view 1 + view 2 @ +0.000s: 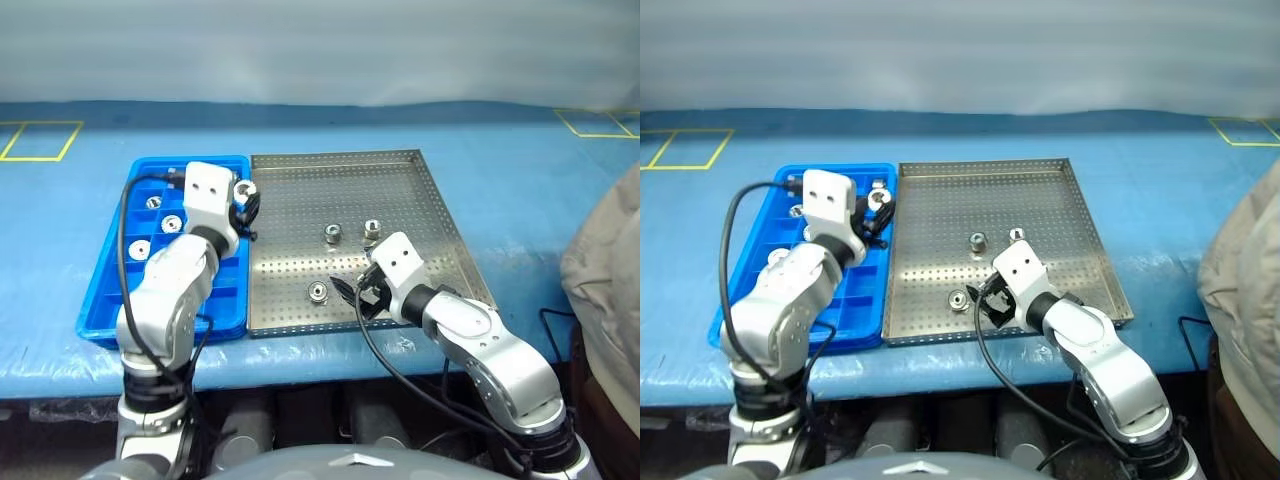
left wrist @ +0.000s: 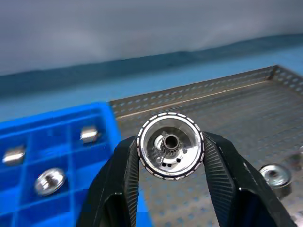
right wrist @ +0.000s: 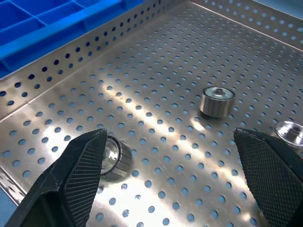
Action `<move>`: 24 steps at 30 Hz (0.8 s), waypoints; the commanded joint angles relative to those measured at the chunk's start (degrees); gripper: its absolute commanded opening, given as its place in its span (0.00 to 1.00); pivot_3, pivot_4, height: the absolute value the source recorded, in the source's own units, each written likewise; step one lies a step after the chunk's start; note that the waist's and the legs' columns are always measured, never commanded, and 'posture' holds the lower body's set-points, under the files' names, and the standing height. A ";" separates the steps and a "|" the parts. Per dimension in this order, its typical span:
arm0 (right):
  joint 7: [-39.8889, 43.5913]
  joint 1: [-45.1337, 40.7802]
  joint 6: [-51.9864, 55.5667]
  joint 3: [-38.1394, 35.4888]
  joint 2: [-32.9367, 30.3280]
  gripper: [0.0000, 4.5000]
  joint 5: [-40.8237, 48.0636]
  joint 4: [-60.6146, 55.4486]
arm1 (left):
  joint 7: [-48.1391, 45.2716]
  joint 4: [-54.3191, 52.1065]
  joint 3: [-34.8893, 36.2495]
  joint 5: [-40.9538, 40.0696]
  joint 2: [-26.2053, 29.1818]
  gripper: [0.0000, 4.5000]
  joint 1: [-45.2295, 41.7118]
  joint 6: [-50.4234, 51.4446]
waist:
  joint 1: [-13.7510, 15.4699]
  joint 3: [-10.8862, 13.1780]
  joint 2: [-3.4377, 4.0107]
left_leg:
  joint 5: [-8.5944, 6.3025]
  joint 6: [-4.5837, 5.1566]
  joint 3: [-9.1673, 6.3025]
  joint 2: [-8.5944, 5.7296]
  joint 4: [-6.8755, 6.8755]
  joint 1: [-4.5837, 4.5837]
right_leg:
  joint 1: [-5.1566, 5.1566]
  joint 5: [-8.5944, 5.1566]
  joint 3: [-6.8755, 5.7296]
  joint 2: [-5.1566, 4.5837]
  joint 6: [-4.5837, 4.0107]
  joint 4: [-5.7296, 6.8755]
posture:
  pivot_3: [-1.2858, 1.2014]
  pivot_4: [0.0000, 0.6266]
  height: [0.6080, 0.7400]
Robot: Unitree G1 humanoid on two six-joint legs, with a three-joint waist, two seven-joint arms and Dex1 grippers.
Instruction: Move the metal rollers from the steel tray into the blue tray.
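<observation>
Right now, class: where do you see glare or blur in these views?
Right wrist view: bright glare streaks on the steel tray floor. Left wrist view: the held roller is sharp, while the blue tray and background are blurred.

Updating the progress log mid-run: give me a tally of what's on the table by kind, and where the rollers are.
Metal rollers: 8 visible (3 on the steel tray, 4 in the blue tray, 1 in the left gripper); the left arm covers part of the blue tray.
Steel tray: 1
Blue tray: 1
Total: 10
</observation>
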 commanded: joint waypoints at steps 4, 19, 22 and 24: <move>7.02 -3.27 -9.71 2.70 1.20 1.00 2.31 1.19 | 8.89 -7.40 0.56 7.47 -0.80 0.37 5.58 0.78 | 2.03 0.04 -0.05 | 0.00 0.00 -0.13 0.02 0.01 -0.03 | 0.03 -0.03 -0.18 -0.03 -0.05 -0.03 | 0.60 0.24 1.00; 7.64 -2.93 -11.83 3.72 1.86 1.00 1.01 2.86 | 13.58 -6.62 2.42 12.60 -5.19 0.37 11.22 9.40 | 3.64 0.05 -0.05 | 0.00 -0.01 -0.30 0.03 -0.02 -0.17 | 0.07 -0.05 -0.41 -0.09 -0.09 -0.25 | 0.60 0.24 1.00; 7.03 -2.40 -11.38 3.93 1.87 1.00 0.67 2.82 | 12.86 -6.47 1.40 12.78 -4.74 0.37 12.28 12.39 | 3.62 0.05 -0.05 | 0.00 -0.01 -0.34 0.03 -0.06 -0.19 | 0.07 -0.05 -0.45 -0.10 -0.09 -0.32 | 0.60 0.24 1.00; 6.77 -2.08 -11.20 4.06 1.91 1.00 0.53 2.72 | 12.63 -6.61 1.53 12.85 -4.54 0.37 12.31 13.55 | 3.50 0.04 -0.02 | 0.00 -0.02 -0.36 0.04 -0.08 -0.18 | 0.08 -0.05 -0.47 -0.10 -0.09 -0.34 | 0.60 0.24 1.00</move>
